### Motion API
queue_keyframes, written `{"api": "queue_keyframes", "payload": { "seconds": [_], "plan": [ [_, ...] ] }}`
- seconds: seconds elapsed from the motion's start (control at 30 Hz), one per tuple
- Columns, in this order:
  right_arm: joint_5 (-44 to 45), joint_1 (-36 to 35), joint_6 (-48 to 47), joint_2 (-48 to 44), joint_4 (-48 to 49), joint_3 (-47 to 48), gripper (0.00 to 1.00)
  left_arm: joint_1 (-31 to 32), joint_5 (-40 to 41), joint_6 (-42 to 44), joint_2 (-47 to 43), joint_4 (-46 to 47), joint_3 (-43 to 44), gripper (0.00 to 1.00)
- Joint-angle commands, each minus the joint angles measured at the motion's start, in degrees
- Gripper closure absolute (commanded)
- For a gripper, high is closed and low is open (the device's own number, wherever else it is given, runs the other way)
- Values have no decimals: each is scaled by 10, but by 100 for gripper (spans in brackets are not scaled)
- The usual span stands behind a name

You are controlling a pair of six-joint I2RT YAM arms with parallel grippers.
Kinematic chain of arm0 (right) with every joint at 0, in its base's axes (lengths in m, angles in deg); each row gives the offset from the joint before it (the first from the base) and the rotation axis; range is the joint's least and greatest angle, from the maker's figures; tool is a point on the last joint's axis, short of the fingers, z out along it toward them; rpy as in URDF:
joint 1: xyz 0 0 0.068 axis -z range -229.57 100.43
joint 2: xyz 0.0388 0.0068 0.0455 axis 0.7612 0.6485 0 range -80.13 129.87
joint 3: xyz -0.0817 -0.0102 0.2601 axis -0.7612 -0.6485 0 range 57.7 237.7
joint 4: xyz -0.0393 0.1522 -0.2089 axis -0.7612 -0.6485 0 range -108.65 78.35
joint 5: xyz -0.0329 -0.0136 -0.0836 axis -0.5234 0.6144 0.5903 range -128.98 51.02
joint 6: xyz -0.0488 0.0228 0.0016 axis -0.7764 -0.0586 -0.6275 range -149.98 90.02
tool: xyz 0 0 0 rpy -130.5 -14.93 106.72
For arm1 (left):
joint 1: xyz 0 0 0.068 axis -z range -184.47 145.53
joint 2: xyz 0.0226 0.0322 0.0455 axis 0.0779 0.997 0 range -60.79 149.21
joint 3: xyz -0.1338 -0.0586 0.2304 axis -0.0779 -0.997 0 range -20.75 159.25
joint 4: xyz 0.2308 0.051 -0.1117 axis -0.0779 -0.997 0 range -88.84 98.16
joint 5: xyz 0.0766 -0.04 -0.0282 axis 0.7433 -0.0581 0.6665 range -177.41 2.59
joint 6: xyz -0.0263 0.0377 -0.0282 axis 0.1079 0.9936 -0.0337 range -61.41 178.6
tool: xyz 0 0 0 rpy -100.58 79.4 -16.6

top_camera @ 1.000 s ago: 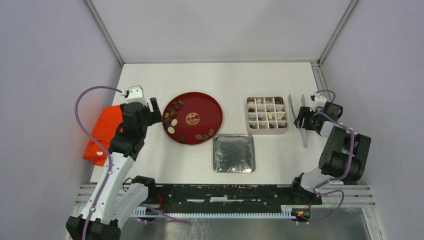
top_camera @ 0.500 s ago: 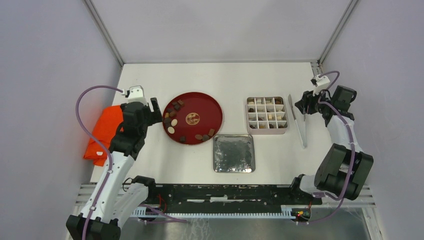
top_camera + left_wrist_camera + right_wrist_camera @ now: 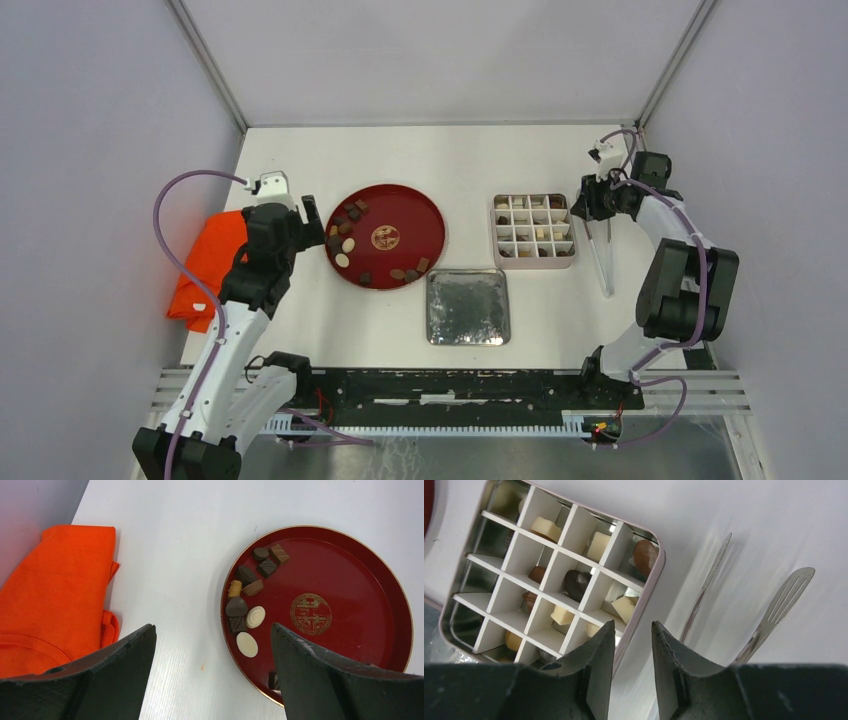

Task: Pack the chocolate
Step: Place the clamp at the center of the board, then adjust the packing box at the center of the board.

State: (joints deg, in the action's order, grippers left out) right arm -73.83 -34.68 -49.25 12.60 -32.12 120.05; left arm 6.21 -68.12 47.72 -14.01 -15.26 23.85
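On the tabletop's left, the left pincer stays spread beside the plate, chocolates clustered at its nine o'clock. Farther right, the right pincer has swung over the tongs by the box, narrowing, empty: probably going to grip the box's edge.

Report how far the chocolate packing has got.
Done: several compartments of the grid box hold pieces. In hand: nothing; the left gripper is open at the edge of the red plate, the right gripper empty by the tongs. Left: a dozen or so chocolates on the plate.
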Motion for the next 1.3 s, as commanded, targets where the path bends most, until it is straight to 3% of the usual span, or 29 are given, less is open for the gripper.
{"api": "queue_keyframes", "payload": {
  "seconds": [0.0, 0.5, 0.9, 1.27],
  "plan": [
    [50, -14, 12, 25, -16, 43, 61, -2, -5, 18, -2, 25, 3, 10],
    [138, -64, 30, 73, -20, 52, 62, -2, -6, 18, -8, 24, 4, 10],
    [213, -92, 44, 73, -17, 71, 94, -2, -5, 18, -10, 24, 3, 10],
    [154, -92, -11, -8, 24, 75, 100, -2, 1, 19, -1, 24, 3, 10]
  ]
}}
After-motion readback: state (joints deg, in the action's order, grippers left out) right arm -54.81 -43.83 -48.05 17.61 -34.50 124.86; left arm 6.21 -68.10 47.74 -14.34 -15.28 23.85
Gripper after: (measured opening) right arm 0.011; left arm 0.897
